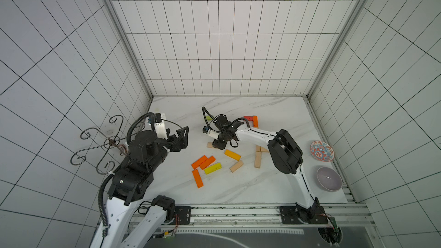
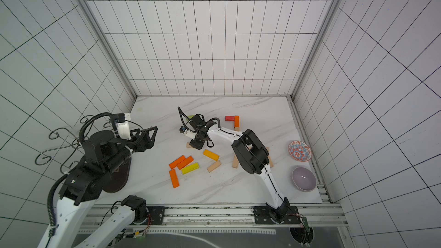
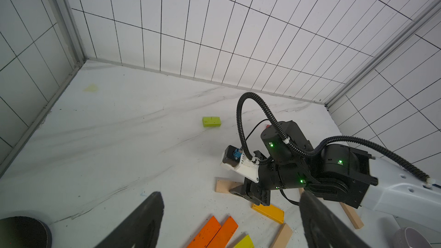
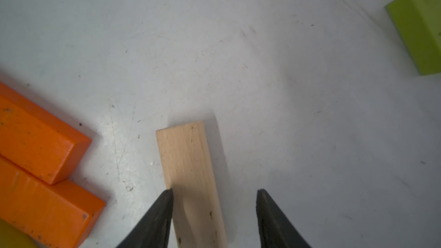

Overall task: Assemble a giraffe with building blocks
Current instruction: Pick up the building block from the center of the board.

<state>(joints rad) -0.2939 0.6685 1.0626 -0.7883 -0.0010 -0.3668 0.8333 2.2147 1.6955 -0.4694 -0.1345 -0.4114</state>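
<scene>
My right gripper (image 4: 214, 190) is open and straddles a flat natural wood block (image 4: 191, 163) lying on the marble table. One fingertip (image 4: 167, 196) is at the block's edge; the other stands apart from it. In both top views this gripper (image 1: 218, 145) points down at mid-table, hiding most of that block (image 1: 210, 144). My left gripper (image 3: 231, 194) is open and empty, hovering at the left (image 1: 183, 139). Loose blocks lie near: two orange (image 1: 202, 162), yellow (image 1: 212, 168), another orange (image 1: 198, 178), amber (image 1: 232, 154), natural (image 1: 236, 166).
More natural blocks (image 1: 258, 159) lie under the right forearm. A red and orange pair (image 1: 251, 119) and a green block (image 3: 211, 121) sit farther back. A patterned dish (image 1: 322, 151) and a lilac bowl (image 1: 329, 178) stand at the right edge, a wire stand (image 1: 105, 141) at the left.
</scene>
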